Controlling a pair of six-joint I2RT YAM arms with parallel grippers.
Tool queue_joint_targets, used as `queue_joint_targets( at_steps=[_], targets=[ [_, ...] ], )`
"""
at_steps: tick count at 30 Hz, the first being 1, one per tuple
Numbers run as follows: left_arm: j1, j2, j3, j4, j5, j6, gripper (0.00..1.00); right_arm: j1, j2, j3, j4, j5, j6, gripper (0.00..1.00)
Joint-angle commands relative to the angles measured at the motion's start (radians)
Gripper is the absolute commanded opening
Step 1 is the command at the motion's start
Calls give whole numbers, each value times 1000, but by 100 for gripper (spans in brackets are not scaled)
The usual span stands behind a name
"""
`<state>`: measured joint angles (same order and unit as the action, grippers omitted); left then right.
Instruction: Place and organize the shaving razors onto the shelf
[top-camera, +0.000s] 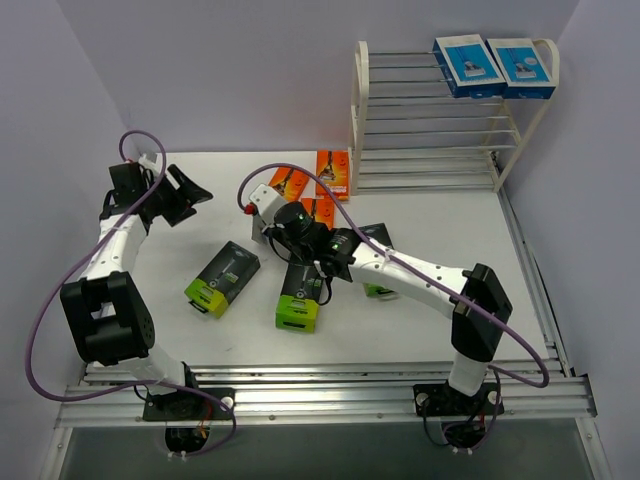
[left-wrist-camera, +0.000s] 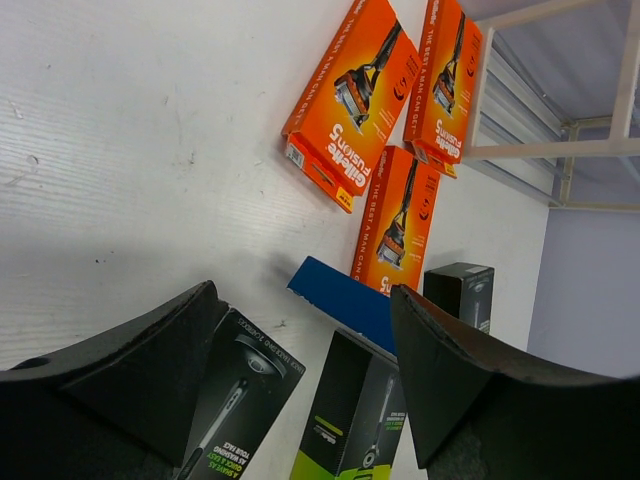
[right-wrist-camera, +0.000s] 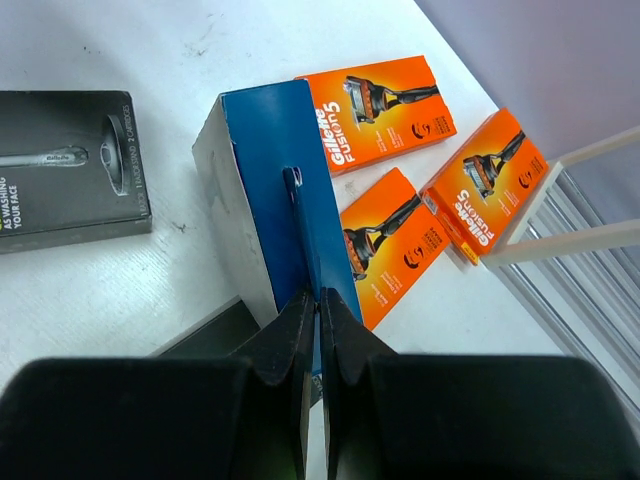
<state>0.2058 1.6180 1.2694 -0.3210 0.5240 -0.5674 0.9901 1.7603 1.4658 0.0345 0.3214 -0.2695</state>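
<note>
Right claw (right-wrist-camera: 314, 300) clamps a blue-and-white rectangular razor pack (right-wrist-camera: 268, 170) beside three flat orange razor packs (right-wrist-camera: 380, 95); left claw (left-wrist-camera: 303, 295) gapes wide.

White table (top-camera: 400, 335): shelf (top-camera: 357, 100), three orange packs (top-camera: 332, 172), three black packs (top-camera: 225, 277).

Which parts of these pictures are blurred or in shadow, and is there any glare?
Top view: even, soft light, only faint shadows beside the black packs. Left wrist view: the left fingers are slightly blurred, the orange packs sharp; a grey shadow lies on the table. Right wrist view: the right fingers are blurred, the blue pack sharp; the table is bright, no hard glare.
</note>
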Motion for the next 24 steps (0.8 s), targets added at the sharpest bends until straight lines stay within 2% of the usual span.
queue_joint_targets(
  at_steps=[1,13,17,19,24],
  targets=[
    [6,3,-7,79,54,-25,79,2,-81,33,54,33,13,0],
    [3,2,-33,168,143,-58,79,-54,-146,100,2,-91,90,0],
    [-3,20,-41,192,200,-165,79,-64,-192,70,7,-81,89,0],
    [-25,23,-45,227,246,-204,87,-68,-217,47,5,-79,87,0],
    [-132,2,-27,163,209,-241,94,-76,-263,-1,1,-79,87,0]
  ],
)
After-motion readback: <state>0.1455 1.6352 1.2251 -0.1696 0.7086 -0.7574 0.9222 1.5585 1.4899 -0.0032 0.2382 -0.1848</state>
